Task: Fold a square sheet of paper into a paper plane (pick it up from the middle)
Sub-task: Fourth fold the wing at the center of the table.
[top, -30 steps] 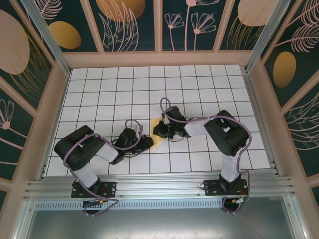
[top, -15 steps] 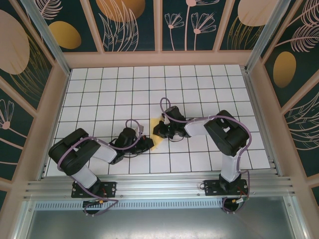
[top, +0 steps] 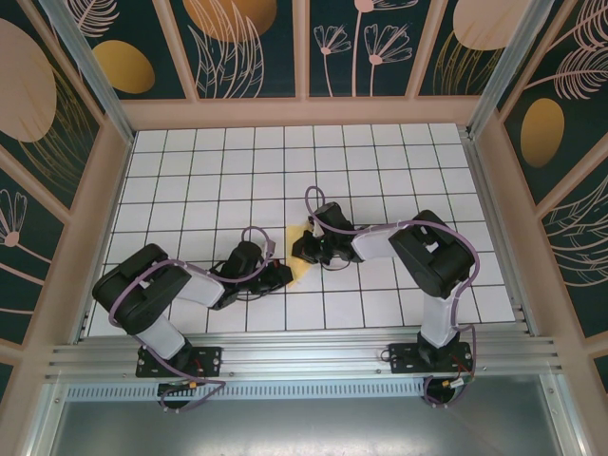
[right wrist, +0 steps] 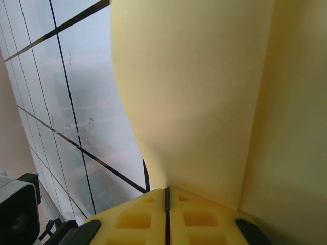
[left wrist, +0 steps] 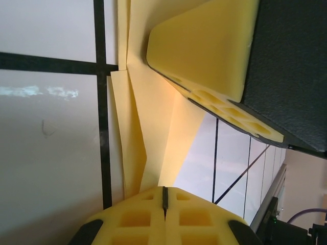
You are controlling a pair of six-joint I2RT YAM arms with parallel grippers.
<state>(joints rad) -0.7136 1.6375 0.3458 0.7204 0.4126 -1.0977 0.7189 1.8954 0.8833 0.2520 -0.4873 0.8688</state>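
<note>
Left gripper with its pads pressed together and right gripper with its pads slightly apart, both on the square sheet of paper, mid-fold.
Partly creased, the yellow sheet lies on the worktop a little nearer than its centre, held between the two grippers, which sit just beside each other. Judged risks: if the arms pull apart, the thin sheet may tear or its crease may skew, and fingers this close could knock together. Bare tiles leave open room toward the far edge and both side edges. The near edge offers less, with the arms' own links crowding it.
</note>
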